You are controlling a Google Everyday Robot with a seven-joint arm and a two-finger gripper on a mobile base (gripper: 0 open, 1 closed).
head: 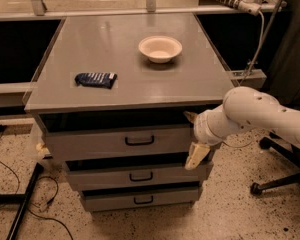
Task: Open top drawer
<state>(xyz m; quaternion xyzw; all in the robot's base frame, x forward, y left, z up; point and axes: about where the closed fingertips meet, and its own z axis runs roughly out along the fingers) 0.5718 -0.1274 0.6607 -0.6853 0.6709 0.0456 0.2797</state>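
Observation:
The top drawer (100, 145) is the widest of three grey drawers under the grey table top, with a black bar handle (139, 141) at its centre. A dark gap shows above its front, and I cannot see inside it. My gripper (192, 137), on a white arm coming in from the right, is at the right end of this drawer front. It is open: one fingertip (189, 116) is at the drawer's upper edge and the other cream finger (196, 156) hangs below its lower edge.
On the table top (125, 84) stand a white bowl (160, 48) and a dark blue packet (95, 79). Two narrower drawers (135, 175) sit below the top drawer. Black cables and a stand leg (20, 204) lie on the speckled floor at left, and a chair base (280, 179) at right.

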